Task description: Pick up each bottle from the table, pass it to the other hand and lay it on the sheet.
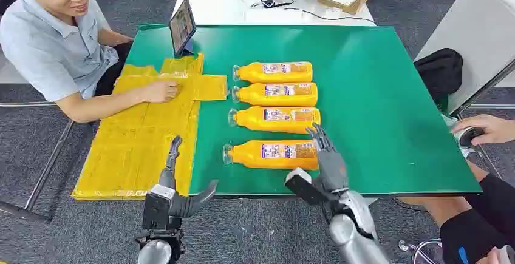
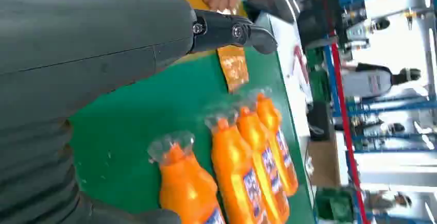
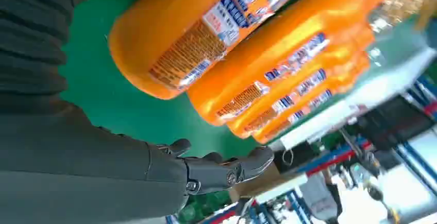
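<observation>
Four orange plastic bottles lie side by side on the green-topped bench point(image 1: 388, 94), caps toward the crinkled yellow sheet point(image 1: 139, 142), which a person's hand point(image 1: 161, 90) presses flat. The right hand point(image 1: 325, 155), fingers spread and holding nothing, hovers at the base of the nearest orange bottle point(image 1: 270, 153). The left hand point(image 1: 176, 188) hangs empty, fingers apart, over the sheet's near edge.

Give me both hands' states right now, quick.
Left hand: open, holding nothing, at the table's near edge by the yellow sheet.
Right hand: open, holding nothing, beside the base of the nearest bottle.
</observation>
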You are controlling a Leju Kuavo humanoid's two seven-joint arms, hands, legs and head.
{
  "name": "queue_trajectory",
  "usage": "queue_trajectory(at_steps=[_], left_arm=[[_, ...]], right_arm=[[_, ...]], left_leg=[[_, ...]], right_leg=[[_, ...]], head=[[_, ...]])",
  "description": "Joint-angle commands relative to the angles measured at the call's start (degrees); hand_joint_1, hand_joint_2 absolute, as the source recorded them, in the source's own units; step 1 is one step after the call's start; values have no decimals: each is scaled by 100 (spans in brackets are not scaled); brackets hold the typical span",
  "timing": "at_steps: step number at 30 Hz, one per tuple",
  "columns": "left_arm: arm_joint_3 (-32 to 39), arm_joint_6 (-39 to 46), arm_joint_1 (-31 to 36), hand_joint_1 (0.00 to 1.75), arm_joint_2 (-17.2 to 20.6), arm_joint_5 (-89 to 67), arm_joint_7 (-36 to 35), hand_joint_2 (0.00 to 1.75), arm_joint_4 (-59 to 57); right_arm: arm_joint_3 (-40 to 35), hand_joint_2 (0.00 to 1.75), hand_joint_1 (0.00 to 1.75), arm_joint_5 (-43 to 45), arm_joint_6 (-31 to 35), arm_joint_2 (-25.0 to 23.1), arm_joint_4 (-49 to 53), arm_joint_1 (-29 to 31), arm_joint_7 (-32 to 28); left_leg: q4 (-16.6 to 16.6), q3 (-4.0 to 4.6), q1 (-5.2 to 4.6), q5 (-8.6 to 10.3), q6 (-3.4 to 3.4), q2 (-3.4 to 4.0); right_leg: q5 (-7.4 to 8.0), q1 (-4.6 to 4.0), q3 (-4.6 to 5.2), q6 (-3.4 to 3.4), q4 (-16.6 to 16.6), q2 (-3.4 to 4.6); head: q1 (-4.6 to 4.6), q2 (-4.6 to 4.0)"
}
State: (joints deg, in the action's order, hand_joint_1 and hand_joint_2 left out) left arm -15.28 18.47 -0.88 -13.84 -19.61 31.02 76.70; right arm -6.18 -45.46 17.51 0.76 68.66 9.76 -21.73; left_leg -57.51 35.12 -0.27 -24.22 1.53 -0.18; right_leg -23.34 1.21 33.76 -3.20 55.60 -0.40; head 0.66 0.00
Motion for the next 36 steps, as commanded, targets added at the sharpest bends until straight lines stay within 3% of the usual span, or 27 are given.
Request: queue_trajectory(at_steps=[1,24,31,36], left_arm=[[-96,-98,338,0,76,37,-53,175,-480],[-161,-290,508,0,93,44,-126,175,-720],[-141,-335,536,0,114,35,-179,175,-748],[-121,-330,571,0,152,81,-192,175,-784]], right_arm=[[-463,175,0,-213,-97,220,-1469,841,92],[-1082,175,0,-478,-580,274,-2449,1429,222],[-1329,175,0,-634,-763,279,-3125,1981,489],[-1716,175,0,-565,-1328,271,-3622,2375,608]], left_leg=[[5,-33,8,-10,-13,9],[3,-30,8,-11,-14,2],[3,-21,5,-4,-11,8],[2,-36,7,-9,-14,18]], right_leg=[[-7,-9,-32,16,-9,10],[-11,-9,-28,16,-4,3],[-3,-6,-17,12,-4,8],[-4,-8,-28,17,-1,20]], head=[[0,0],[0,0],[0,0],[0,0]])
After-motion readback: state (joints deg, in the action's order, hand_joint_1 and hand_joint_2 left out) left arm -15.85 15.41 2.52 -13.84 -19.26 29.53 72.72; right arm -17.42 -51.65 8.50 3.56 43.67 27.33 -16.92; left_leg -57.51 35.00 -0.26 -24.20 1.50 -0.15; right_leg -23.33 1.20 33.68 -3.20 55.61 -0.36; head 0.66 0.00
